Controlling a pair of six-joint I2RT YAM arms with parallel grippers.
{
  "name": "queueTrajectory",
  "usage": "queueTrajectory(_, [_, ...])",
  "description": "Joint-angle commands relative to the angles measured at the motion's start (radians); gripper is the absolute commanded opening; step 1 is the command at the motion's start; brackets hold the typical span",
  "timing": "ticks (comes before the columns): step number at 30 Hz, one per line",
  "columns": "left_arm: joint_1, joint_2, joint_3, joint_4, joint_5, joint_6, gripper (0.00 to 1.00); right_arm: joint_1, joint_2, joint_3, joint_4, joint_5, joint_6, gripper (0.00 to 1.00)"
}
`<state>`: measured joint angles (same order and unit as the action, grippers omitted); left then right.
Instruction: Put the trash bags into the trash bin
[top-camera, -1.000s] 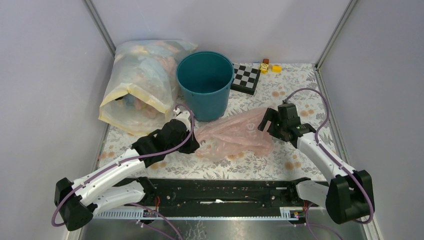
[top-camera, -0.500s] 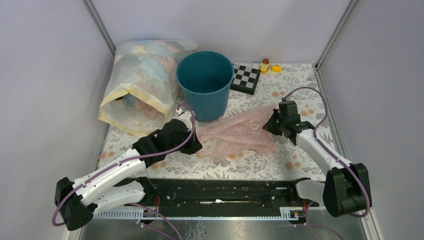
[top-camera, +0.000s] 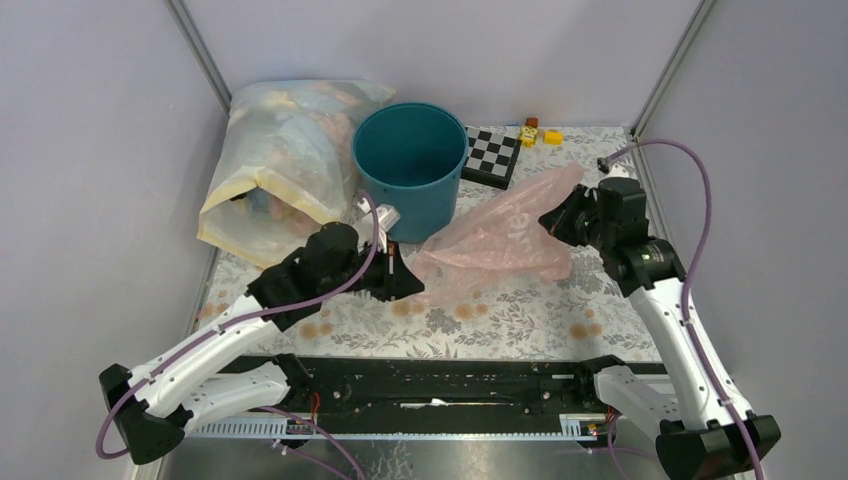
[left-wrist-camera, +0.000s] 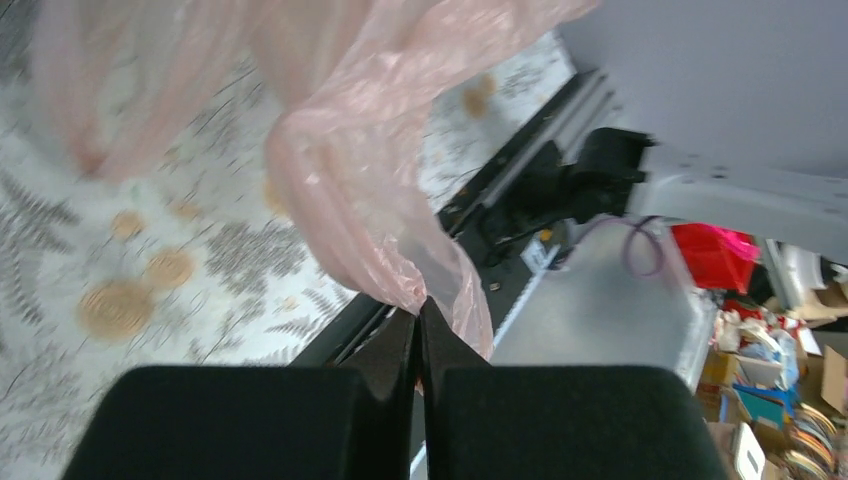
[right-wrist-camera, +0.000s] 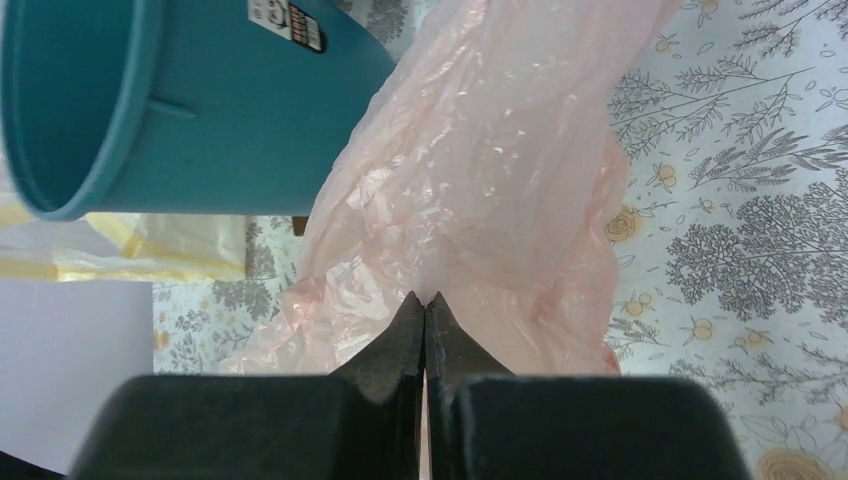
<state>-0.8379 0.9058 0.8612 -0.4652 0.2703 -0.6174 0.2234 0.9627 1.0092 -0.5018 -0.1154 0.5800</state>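
Observation:
A pale pink trash bag hangs stretched between my two grippers, lifted off the table just right of the teal trash bin. My left gripper is shut on the bag's lower left edge, film pinched at the tips. My right gripper is shut on the bag's upper right part, its tips closed on the film. The trash bin stands upright and open, empty inside as far as I see.
A large clear yellowish-edged sack stuffed with bags leans left of the bin. A checkerboard block and small yellow and red toys lie behind. Grey walls close in left, right and back. A black rail runs along the near edge.
The right gripper closed on the bag's right side and rose almost straight up. The left gripper moved right and lifted. The bag now hangs off the table between them.

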Motion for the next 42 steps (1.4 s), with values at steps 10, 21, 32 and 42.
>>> queueTrajectory(10, [-0.03,0.057,0.449,-0.009,0.128,0.08,0.0,-0.004,-0.007,0.553,-0.197,-0.039,-0.054,0.0])
queueTrajectory(21, [-0.03,0.233,1.141,-0.229,-0.184,0.221,0.0,-0.002,0.318,0.91,0.07,-0.376,0.15,0.0])
queueTrajectory(32, [-0.029,0.132,1.045,-0.053,-0.714,0.393,0.0,0.099,0.779,1.216,0.164,-0.476,0.245,0.0])
queueTrajectory(42, [-0.029,0.186,0.932,0.082,-0.84,0.476,0.0,0.123,1.069,1.337,0.24,-0.504,0.276,0.0])
